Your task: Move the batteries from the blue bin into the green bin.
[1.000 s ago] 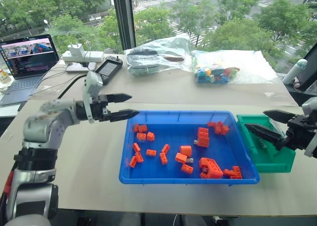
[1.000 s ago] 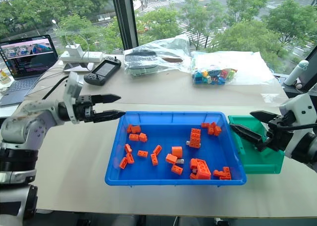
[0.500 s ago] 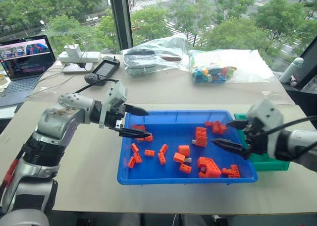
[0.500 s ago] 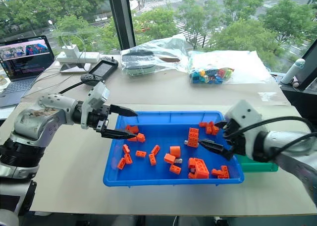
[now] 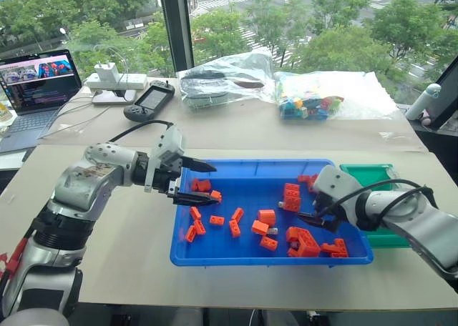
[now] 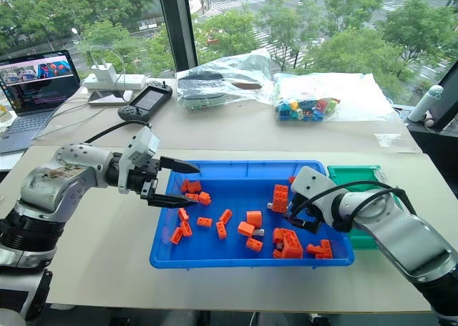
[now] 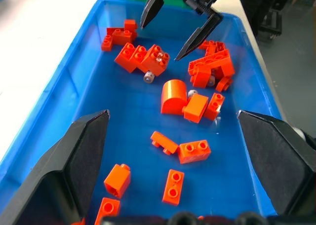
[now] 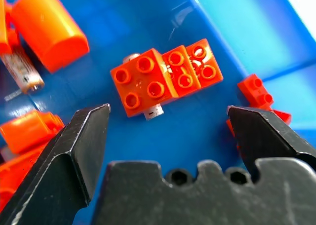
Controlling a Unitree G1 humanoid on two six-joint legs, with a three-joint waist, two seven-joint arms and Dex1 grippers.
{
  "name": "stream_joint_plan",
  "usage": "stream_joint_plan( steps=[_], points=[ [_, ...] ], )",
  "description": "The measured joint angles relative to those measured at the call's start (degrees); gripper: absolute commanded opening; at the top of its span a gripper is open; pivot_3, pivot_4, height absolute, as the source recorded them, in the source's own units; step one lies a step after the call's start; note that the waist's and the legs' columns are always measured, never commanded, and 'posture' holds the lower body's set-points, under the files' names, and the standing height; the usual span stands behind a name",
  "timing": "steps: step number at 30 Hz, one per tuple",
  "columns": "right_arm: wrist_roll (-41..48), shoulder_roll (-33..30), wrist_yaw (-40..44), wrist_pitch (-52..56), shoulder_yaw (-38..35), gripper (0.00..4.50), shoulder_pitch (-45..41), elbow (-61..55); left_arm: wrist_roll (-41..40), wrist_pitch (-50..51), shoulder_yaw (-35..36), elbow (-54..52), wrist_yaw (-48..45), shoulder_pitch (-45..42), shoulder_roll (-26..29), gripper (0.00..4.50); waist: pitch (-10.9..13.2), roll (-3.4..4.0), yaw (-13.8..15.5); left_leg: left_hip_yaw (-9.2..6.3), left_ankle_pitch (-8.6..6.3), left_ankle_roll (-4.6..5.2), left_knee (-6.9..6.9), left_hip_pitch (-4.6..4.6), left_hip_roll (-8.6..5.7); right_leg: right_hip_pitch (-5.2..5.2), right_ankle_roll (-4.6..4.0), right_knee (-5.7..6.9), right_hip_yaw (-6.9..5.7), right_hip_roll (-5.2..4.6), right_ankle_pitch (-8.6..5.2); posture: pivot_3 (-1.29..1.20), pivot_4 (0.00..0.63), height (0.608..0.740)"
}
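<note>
1. the right gripper (image 7: 178,23) is hanging over the right half of the blue bin (image 5: 236,253), its fingers spread wide and holding nothing; the tips are pointing down toward a pair of joined orange bricks (image 8: 165,79).
2. a battery (image 8: 154,111) is lying under those bricks, with just a grey end poking out on either side. for a clean pick the fingers should probably be closing on one bare end, or the bricks be nudged aside first, since a straight pinch risks taking the bricks instead.
3. a second battery (image 8: 20,74) is lying beside the rounded orange block (image 8: 48,27), a little to the left, and looks easier to reach.
4. the left gripper (image 5: 195,182) is waiting at the left end of the blue bin, fingers open and empty, over loose bricks.
5. the green bin (image 5: 368,171) is sitting just beyond the right end of the blue bin; the right arm is covering most of it, so what is inside it is not showing.
6. most of the first battery's length is hidden, and whether more batteries are lying under other bricks is hard to tell.
</note>
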Motion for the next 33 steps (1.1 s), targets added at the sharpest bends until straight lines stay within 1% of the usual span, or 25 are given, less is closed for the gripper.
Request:
stream_joint_plan(
  steps=[4,7,13,14,15,17,18,19,21,24,29,33],
  points=[
    [-2.5,0.8,2.7,-2.6,0.1,4.43,-0.4,-0.1,-0.2,0.1,0.2,-0.6,0.3,-0.1,0.0,4.50,0.0,0.00,0.0,-0.01,0.00,0.00,0.00,0.00,0.00,0.00,0.00,0.01,0.00,0.00,0.00,0.00,0.150,0.732],
    [-4.1,3.6,3.0,-2.9,0.8,4.43,-1.1,-0.1,-0.2,0.1,0.2,-0.7,0.4,-0.2,0.0,4.50,0.0,0.00,0.0,-0.01,0.00,0.00,0.00,0.00,0.00,0.00,0.00,0.02,0.00,0.00,0.00,0.00,0.150,0.732],
    [-8.6,5.1,4.1,-4.5,2.4,4.43,-1.2,0.6,-0.2,1.1,0.3,-0.7,0.8,-0.7,-0.7,4.50,0.0,0.00,0.1,-0.01,0.00,0.00,0.01,0.00,-0.02,0.01,0.00,0.02,-0.01,0.00,0.00,0.00,0.150,0.732],
    [-9.1,5.4,4.3,-4.7,2.6,3.92,-1.2,0.7,-0.2,1.1,0.3,-0.7,0.9,-0.7,-0.7,4.50,0.0,0.00,0.1,-0.01,0.00,0.00,0.01,0.00,-0.01,0.01,0.00,0.02,-0.01,0.00,0.00,0.00,0.150,0.732],
    [-9.5,5.9,4.4,-4.9,2.8,3.75,-1.0,0.7,-0.2,1.1,0.3,-0.7,1.0,-0.7,-0.7,4.50,0.0,0.00,0.1,-0.02,0.00,0.00,0.01,0.00,-0.01,0.01,0.00,0.02,-0.01,0.00,0.00,0.00,0.150,0.732],
    [-10.7,6.0,4.6,-5.4,3.1,3.09,-0.5,0.9,-0.2,1.1,0.3,-0.8,1.1,-0.7,-0.7,4.50,0.0,0.00,0.0,-0.02,0.00,0.00,0.01,0.00,-0.01,0.01,0.00,0.03,-0.01,0.00,0.00,0.00,0.150,0.732],
    [-11.3,6.0,4.8,-5.7,3.1,2.85,-0.1,1.1,-0.2,1.1,0.3,-0.8,1.2,-0.7,-0.7,4.50,0.0,0.00,0.0,-0.01,0.00,0.00,0.01,0.00,-0.01,0.01,0.00,0.03,-0.01,0.00,0.00,0.00,0.150,0.732],
    [-11.7,6.0,4.9,-6.0,3.1,2.33,0.1,1.2,-0.2,1.1,0.3,-0.8,1.2,-0.7,-0.7,4.50,0.0,0.00,0.0,-0.01,0.00,0.00,0.01,0.00,-0.01,0.01,0.00,0.03,-0.01,0.00,0.00,0.00,0.150,0.732],
    [-12.9,6.0,5.2,-7.0,3.0,1.74,0.0,1.2,-0.2,1.0,0.3,-0.8,1.2,-0.7,-0.7,4.50,0.0,0.00,0.0,-0.01,0.00,0.00,0.01,0.00,-0.01,0.01,0.00,0.03,-0.01,0.00,0.00,0.00,0.150,0.732],
    [-14.7,5.4,5.8,-8.8,2.5,1.74,-1.7,1.4,-0.2,0.9,0.2,-0.7,1.3,-0.7,-1.0,4.50,0.0,0.00,0.0,-0.01,0.00,0.00,0.01,0.01,-0.01,0.00,0.00,0.03,-0.01,0.00,0.00,0.00,0.150,0.732],
    [-15.1,5.4,7.8,-9.1,-1.2,1.74,-6.0,2.5,-0.1,0.8,0.2,-0.7,1.2,-0.7,-1.2,4.50,0.0,0.00,0.0,-0.01,0.00,0.00,0.01,0.01,0.00,0.00,0.00,0.04,-0.01,0.00,0.00,0.00,0.150,0.732],
    [-13.4,10.8,8.1,-8.6,-3.3,1.74,-12.9,3.2,-0.1,0.6,0.1,-0.7,1.1,-0.7,-1.3,4.50,0.0,0.00,-0.5,-0.03,0.00,-0.01,0.01,0.02,0.03,-0.02,0.00,0.07,-0.02,0.04,0.00,0.00,0.150,0.732]
  ],
)
